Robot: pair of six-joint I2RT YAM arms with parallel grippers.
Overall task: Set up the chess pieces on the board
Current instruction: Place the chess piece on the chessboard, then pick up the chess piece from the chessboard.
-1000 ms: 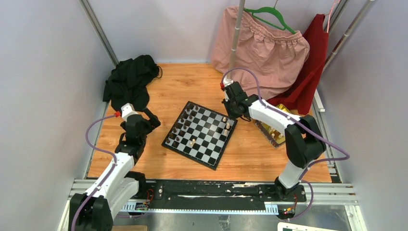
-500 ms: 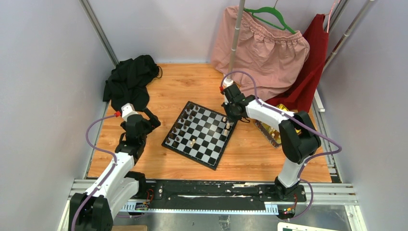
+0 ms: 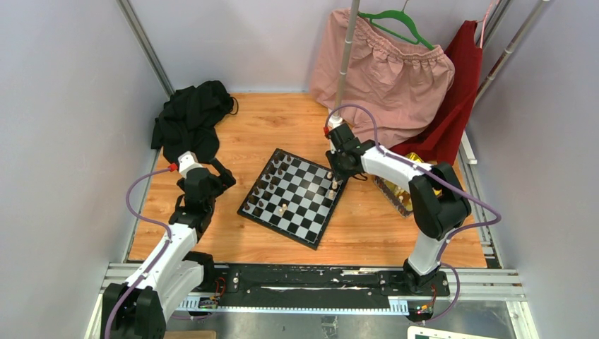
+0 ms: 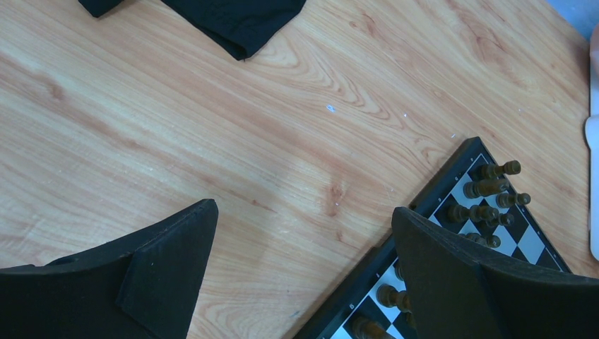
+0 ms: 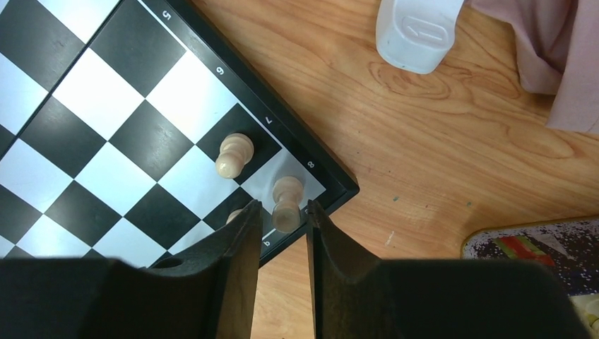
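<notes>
The chessboard (image 3: pixel 305 206) lies turned at an angle on the wooden table. Several dark chess pieces (image 3: pixel 272 182) stand along its left side and also show in the left wrist view (image 4: pixel 494 188). A few cream pieces (image 3: pixel 330 185) stand at its right corner, and one cream piece (image 3: pixel 282 209) stands mid-board. My right gripper (image 3: pixel 335 176) hovers over that corner. In the right wrist view (image 5: pixel 282 206) its jaws are narrowly apart around a cream piece (image 5: pixel 286 191) standing on the corner square, with small gaps on both sides. A cream pawn (image 5: pixel 234 155) stands beside it. My left gripper (image 4: pixel 304 212) is wide open and empty over bare wood left of the board (image 4: pixel 424 206).
A black cloth (image 3: pixel 191 120) lies at the back left. Pink (image 3: pixel 388 70) and red (image 3: pixel 452 113) garments hang on a pole (image 3: pixel 346 56) at the back right. A gold tray (image 3: pixel 399 192) sits right of the board. A white plastic part (image 5: pixel 417 28) lies near the board corner.
My right gripper has lowered slightly at the board's right corner. The left arm has not moved.
</notes>
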